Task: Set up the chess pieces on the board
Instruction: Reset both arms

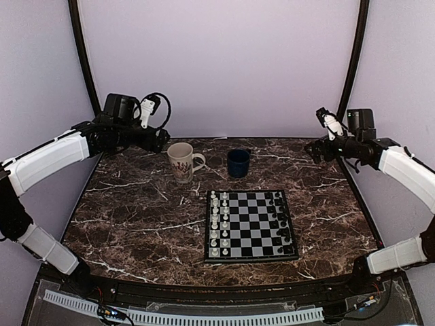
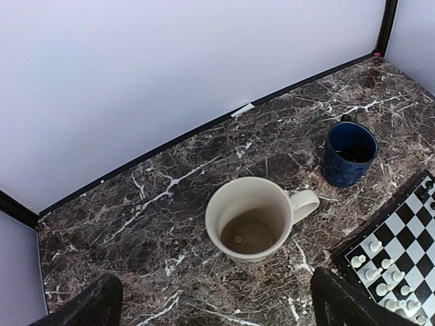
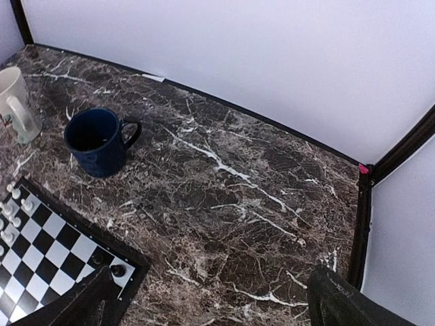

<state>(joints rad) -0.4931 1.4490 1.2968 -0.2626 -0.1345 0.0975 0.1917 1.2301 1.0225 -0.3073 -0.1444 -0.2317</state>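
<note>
A pale slotted plastic rail point(image 1: 183, 316) runs along the near edge in the overhead view. Beyond it the dark brown marble-patterned table point(image 1: 136, 217) carries the small square black-and-light-grey chequered board point(image 1: 249, 225), right of centre. The tiny white plastic chess pieces point(image 1: 219, 224) stand in two files down its left side and the tiny black plastic chess pieces point(image 1: 280, 221) in two files down its right, though at this size I cannot be sure every square is filled. Behind the board stand a cream ceramic mug with a dark print point(image 1: 182, 161) and a dark blue ceramic mug point(image 1: 238, 163), near each other but apart.

From the left wrist, the left gripper point(image 2: 214, 299) hangs above the cream mug, its dark fingers point(image 2: 88, 305) spread wide with nothing between them. A small pale speck lies in the mug's bottom – a piece or a mark, I cannot tell.

From the right wrist, the right gripper point(image 3: 212, 292) likewise gapes empty over bare table, just beside a board corner.

The pieces look light, hard and smooth, so they should tip or skid easily. I would pinch one from above by its head or upper stem, minding the close-packed neighbours.

No brand or writing is readable – the cream mug's print is too small to make out
</note>
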